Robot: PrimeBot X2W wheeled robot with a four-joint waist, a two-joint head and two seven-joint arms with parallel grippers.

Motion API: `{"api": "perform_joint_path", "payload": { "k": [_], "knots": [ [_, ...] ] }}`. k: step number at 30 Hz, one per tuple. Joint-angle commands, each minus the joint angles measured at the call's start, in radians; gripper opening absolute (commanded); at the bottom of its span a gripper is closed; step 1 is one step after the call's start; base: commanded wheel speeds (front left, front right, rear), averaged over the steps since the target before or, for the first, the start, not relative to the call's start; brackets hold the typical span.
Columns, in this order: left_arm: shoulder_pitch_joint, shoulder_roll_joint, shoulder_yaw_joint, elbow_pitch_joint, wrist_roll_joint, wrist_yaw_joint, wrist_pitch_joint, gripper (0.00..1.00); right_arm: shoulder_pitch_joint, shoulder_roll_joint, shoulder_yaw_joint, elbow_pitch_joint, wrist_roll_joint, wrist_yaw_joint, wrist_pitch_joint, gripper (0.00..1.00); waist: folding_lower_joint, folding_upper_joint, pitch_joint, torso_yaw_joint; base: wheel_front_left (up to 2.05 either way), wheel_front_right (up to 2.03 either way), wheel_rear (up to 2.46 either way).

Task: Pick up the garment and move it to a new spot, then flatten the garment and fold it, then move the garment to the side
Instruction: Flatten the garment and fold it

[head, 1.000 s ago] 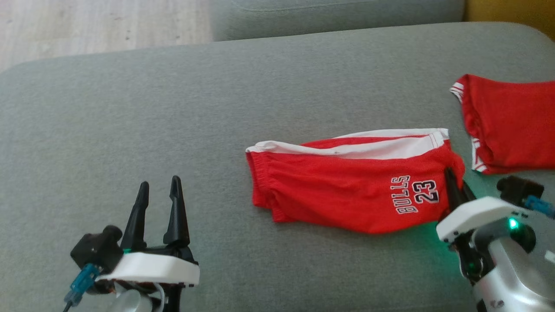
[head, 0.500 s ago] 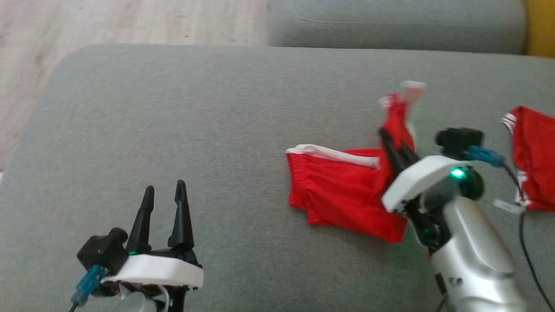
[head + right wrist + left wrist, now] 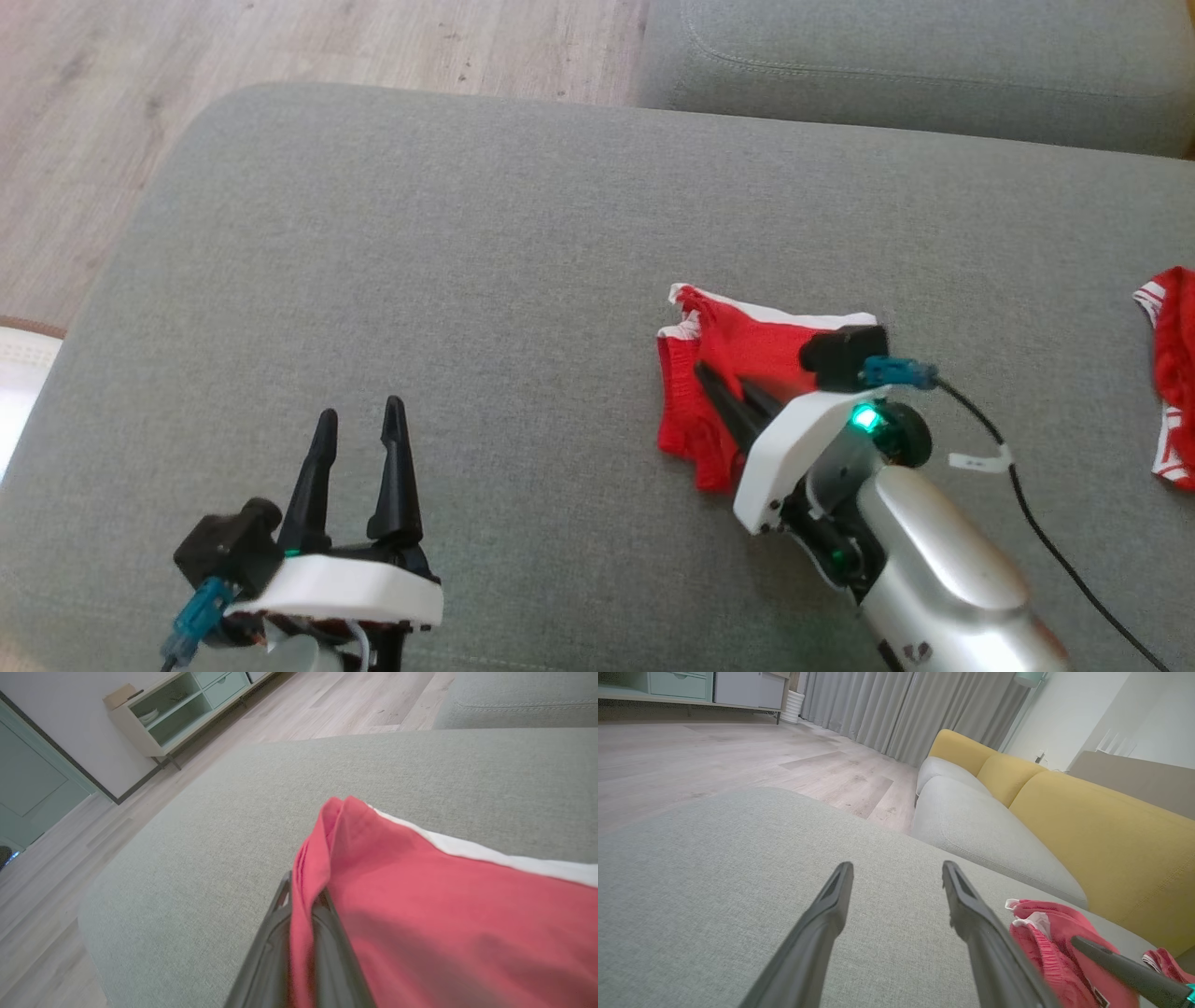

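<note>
On cushion point(image 3: 467, 280): shorts point(image 3: 738, 341) clamped by right pincer point(image 3: 724, 376); second garment point(image 3: 1174, 373) apart; left pincer point(image 3: 360, 408) gaping.

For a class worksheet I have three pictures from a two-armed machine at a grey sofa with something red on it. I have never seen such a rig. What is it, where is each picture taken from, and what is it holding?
It is a wheeled robot with two arms, each ending in a gripper with two long dark fingers. One picture looks down from a camera on its head. The other two come from cameras on its wrists, looking along the fingers. The work surface is a grey sofa cushion. The left gripper is open and empty above it. The right gripper is shut on a fold of the red shorts, which have white trim and are bunched up. A second red garment lies apart at the far right edge.
</note>
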Motion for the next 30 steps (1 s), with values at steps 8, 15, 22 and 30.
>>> {"api": "perform_joint_path", "payload": {
  "k": [8,15,22,30],
  "knots": [
    [-0.017,0.003,0.030,-0.026,0.001,-0.007,-0.015,1.00,-0.010,0.015,0.090,-0.038,0.009,0.003,-0.018,1.00,0.0000,0.0000,-0.003,-0.025,0.00,0.00,0.00],
    [-0.020,-0.012,0.003,-0.021,0.005,-0.012,-0.009,1.00,0.020,0.014,0.083,-0.109,-0.011,0.003,-0.069,1.00,0.0000,0.0000,-0.010,-0.044,0.00,0.00,0.00],
    [-0.020,-0.012,-0.002,-0.021,0.006,-0.010,-0.009,1.00,0.037,-0.027,-0.063,-0.181,-0.115,0.003,-0.106,1.00,0.0000,0.0000,-0.012,-0.059,0.00,0.00,0.00],
    [-0.032,-0.013,-0.005,-0.020,0.007,-0.013,-0.007,1.00,0.037,-0.083,-0.082,-0.112,-0.317,0.003,-0.094,0.14,0.0000,0.0000,0.009,-0.032,0.00,0.00,0.00]
  ]
}}
